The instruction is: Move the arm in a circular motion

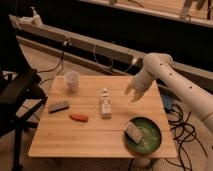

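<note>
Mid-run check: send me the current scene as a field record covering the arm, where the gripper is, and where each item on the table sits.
arm: white, reaching in from the right
gripper: over the table's far right part, right of the bottle
table: wooden
cup: white, upright, far left
bottle: small, centre
grey block: left side, lying flat
red object: just in front of the grey block
green plate: near right corner
pale chunk: on the green plate
</note>
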You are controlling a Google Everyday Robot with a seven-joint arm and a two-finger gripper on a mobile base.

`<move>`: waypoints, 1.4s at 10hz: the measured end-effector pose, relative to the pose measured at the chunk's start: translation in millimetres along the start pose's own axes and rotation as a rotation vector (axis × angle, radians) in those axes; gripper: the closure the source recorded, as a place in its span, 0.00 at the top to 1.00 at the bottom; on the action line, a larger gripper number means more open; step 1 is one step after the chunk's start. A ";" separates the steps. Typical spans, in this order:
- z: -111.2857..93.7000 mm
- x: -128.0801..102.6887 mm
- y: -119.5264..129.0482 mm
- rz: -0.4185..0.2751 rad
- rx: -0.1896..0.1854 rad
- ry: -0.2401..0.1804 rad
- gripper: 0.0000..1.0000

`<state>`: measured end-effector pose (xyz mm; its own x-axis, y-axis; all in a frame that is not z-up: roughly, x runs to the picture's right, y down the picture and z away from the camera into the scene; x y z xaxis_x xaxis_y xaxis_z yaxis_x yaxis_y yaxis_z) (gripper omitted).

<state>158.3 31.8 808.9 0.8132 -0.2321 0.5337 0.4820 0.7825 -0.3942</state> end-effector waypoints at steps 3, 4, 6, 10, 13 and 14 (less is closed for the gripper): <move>2.9 3.4 -0.5 0.009 -0.008 0.006 0.29; 0.2 10.3 0.2 0.036 -0.004 0.015 0.20; -2.7 35.0 10.3 0.101 -0.004 0.034 0.03; -23.4 114.7 41.6 0.248 0.009 0.119 0.00; -37.9 158.7 34.9 0.286 0.035 0.183 0.00; -39.6 172.1 13.0 0.268 0.049 0.205 0.00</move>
<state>317.5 -20.8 866.0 0.9598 -0.1217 0.2527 0.2301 0.8569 -0.4613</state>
